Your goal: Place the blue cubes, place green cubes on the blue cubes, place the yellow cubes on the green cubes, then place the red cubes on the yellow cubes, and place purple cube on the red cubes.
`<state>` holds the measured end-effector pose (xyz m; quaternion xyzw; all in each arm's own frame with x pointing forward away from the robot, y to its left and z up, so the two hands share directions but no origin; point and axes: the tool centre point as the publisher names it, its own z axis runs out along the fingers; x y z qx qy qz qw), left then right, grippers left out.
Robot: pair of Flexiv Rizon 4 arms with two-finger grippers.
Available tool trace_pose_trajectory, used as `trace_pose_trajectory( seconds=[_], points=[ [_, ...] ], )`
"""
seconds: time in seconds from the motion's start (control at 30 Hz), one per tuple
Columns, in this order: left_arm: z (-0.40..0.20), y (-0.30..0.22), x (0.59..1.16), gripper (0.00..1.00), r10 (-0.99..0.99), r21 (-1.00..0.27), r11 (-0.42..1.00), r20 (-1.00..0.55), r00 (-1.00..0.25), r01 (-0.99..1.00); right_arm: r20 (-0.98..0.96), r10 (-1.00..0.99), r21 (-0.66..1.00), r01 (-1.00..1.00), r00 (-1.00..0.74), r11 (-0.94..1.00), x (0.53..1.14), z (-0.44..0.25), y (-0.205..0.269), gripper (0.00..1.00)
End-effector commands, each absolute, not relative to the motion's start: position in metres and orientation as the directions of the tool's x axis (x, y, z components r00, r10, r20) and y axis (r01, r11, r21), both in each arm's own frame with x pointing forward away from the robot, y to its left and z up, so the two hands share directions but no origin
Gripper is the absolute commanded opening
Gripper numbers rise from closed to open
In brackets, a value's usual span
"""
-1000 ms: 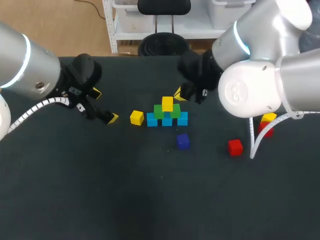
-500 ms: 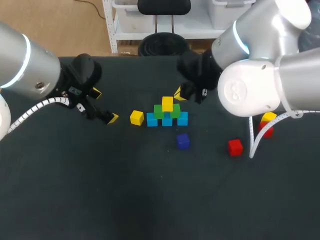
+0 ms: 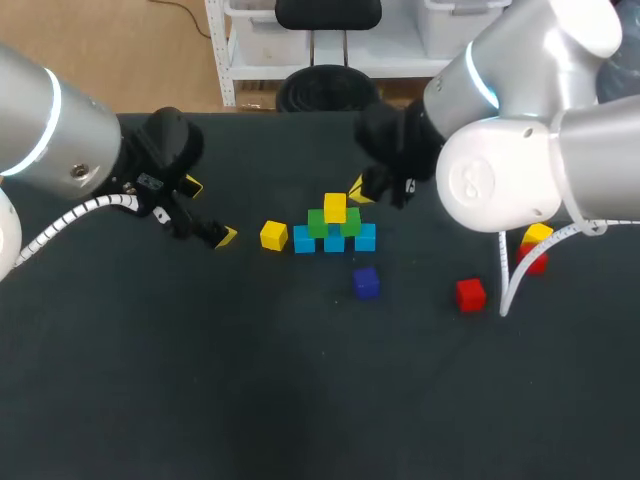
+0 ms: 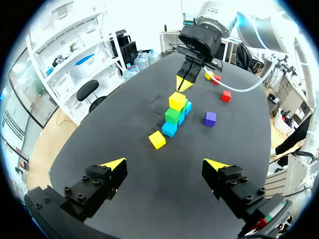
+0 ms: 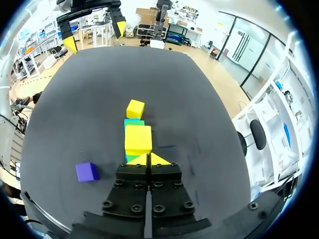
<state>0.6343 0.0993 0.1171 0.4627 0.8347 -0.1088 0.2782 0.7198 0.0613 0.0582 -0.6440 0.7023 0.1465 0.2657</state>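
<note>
Three blue cubes form a row mid-table, with two green cubes on them and one yellow cube on top. My right gripper is shut and empty, just behind and right of the pile; in its wrist view the tips sit right behind the top yellow cube. A loose yellow cube lies left of the pile. My left gripper hangs open and empty farther left, with the loose yellow cube ahead of its own tips. The purple cube lies in front of the pile.
A red cube lies on the right. Farther right, a yellow cube sits just behind another red cube, partly behind my right arm's cable. The near half of the dark table is bare.
</note>
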Motion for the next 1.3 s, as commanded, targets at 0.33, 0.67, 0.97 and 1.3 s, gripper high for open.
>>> trace_pose_trajectory(
  seconds=[0.33, 0.67, 0.97, 1.3],
  points=[
    [0.1167, 0.1009, 0.6343, 1.0, 0.711, 0.074, 0.545, -0.569, -0.414, 0.835, -0.565, -0.825, -0.134, -0.984, -0.024, 0.12, 0.7203, 0.0569, 0.0651, 0.0],
    [0.1167, 0.1009, 0.6343, 1.0, 0.711, 0.074, 0.545, -0.569, -0.414, 0.835, -0.565, -0.825, -0.134, -0.984, -0.023, 0.12, 0.722, 0.0554, 0.0658, 0.0],
    [0.1167, 0.1009, 0.6343, 1.0, 0.711, 0.074, 0.545, -0.569, -0.414, 0.835, -0.565, -0.825, -0.135, -0.984, -0.022, 0.118, 0.7229, 0.0553, 0.067, 0.0],
    [0.1167, 0.1009, 0.6343, 1.0, 0.711, 0.074, 0.545, -0.569, -0.414, 0.835, -0.557, -0.83, -0.137, -0.981, -0.039, 0.138, 0.7246, 0.06, 0.0577, 0.0]
  ],
)
